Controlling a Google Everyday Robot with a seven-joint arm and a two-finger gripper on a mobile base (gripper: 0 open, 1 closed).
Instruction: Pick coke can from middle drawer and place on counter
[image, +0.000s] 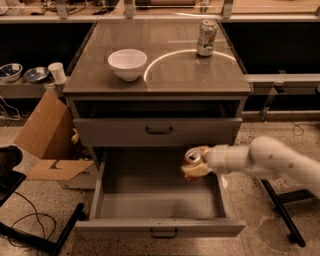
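- Camera view: the arm (260, 159) enters from the right and reaches left over the open drawer (150, 210).
- The claw (196, 164) is closed around the can (192, 155), holding it.
- The can's silver top faces up and left. The can is tilted, over the drawer's right rear part, just below the closed upper drawer (159, 131). It appears lifted off the floor. It is blurred and the lettering is not legible.
- The drawer is pulled fully out, with its grey floor bare in front of the claw.
- Bench (165, 80): a white bowl (127, 63) stands at left. A green can (206, 38) stands upright at right rear, on the pale arc. The two are well apart.
- To the left of the cabinet, an open cardboard box (50, 135) sits on the floor.
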